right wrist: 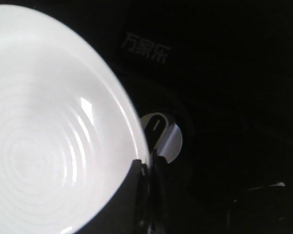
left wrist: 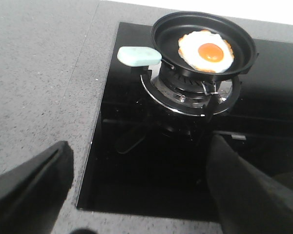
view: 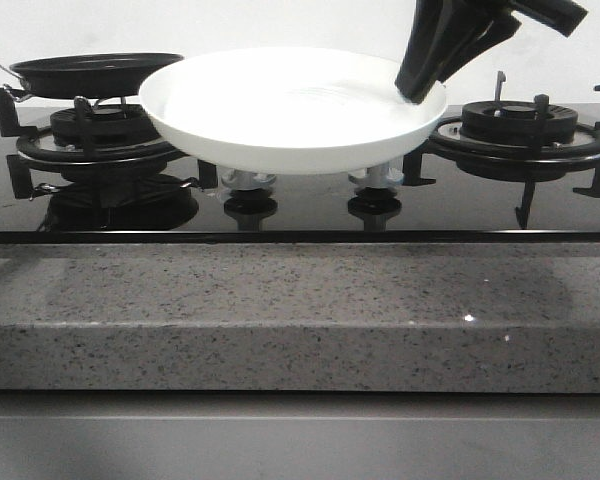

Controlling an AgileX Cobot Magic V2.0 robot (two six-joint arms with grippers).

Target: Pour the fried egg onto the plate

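Glossy white ceramic, the plate (view: 290, 110) hangs in the air over the middle of a black glass hob (view: 300, 210), above its knobs (view: 250, 190), pinched at its rim by the right gripper (view: 420, 90), whose fingers are clamped on the edge. The plate is bare. It looks stiff, smooth and breakable, so a firm rim grip seems the safe hold. To its left a black pan (left wrist: 204, 44) sits on a burner (left wrist: 193, 95); in it lies the egg (left wrist: 206, 50), white with an orange yolk and browned edges, resting flat toward one side. The egg looks light, soft and floppy, likely to slide once the pan tilts. The pan's pale green handle (left wrist: 139, 55) sticks out sideways and seems the place to grasp. The left gripper (left wrist: 141, 185) hovers near the hob's edge, fingers spread apart, holding nothing.
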